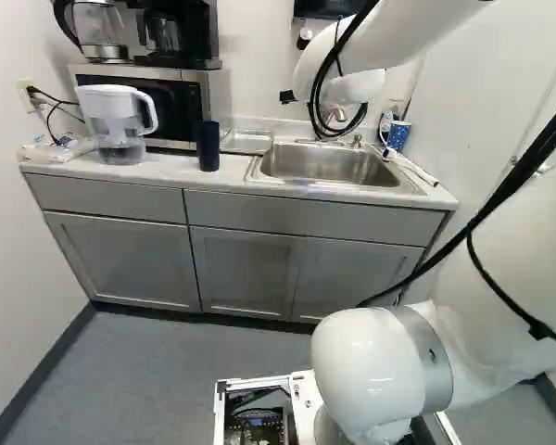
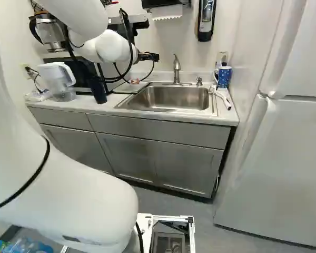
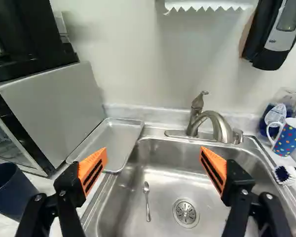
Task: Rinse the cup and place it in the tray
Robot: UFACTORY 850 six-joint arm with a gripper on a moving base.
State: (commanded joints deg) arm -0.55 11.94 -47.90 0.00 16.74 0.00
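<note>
The pincer (image 3: 153, 150) gapes empty over the sink (image 3: 163, 180), and the dotted mug (image 3: 290, 139), presumably the cup, sits at its three o'clock, probably rigid, weighty, breakable, slick when wet, best gripped across the body (image 2: 225, 79), avoiding its nine-o'clock handle (image 3: 268, 131).

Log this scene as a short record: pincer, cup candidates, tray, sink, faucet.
pincer: open, nothing held; pincer above the sink
cup candidates: dark blue cup in front of the microwave; dotted mug on the sink's other side
which cup is meant: cannot tell
tray: metal tray between microwave and sink, no cup in it
in sink: spoon, beside the drain
faucet: no stream visible from the faucet
</note>
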